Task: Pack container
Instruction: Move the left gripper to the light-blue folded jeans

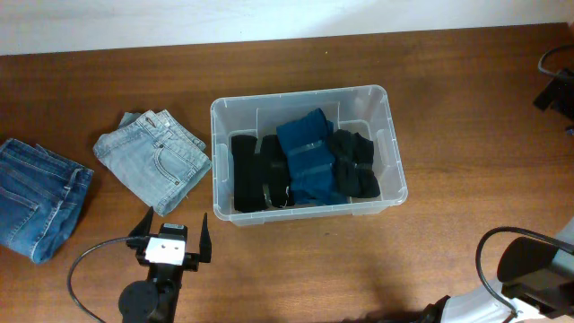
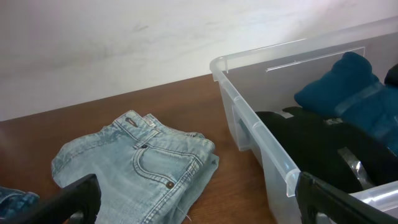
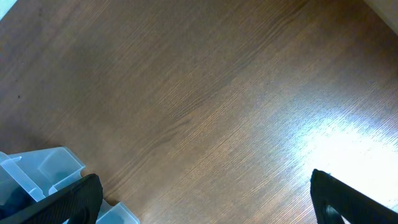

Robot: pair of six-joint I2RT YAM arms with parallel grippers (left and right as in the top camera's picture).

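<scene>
Plainly the left end effector [image 1: 175,231], spread wide and empty, is the nearer one, the folded light jeans [image 1: 154,160] lying just beyond it, left of the container [image 1: 305,97]

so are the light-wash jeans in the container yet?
Out. The light-wash jeans lie folded on the table, beside the container and outside its wall. Inside it are black and blue clothes.

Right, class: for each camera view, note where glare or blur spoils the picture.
Right wrist: strong white glare on the table, lower right. Left wrist: light jeans and container rim sharp, softly lit. Overhead: evenly lit, no glare.
</scene>
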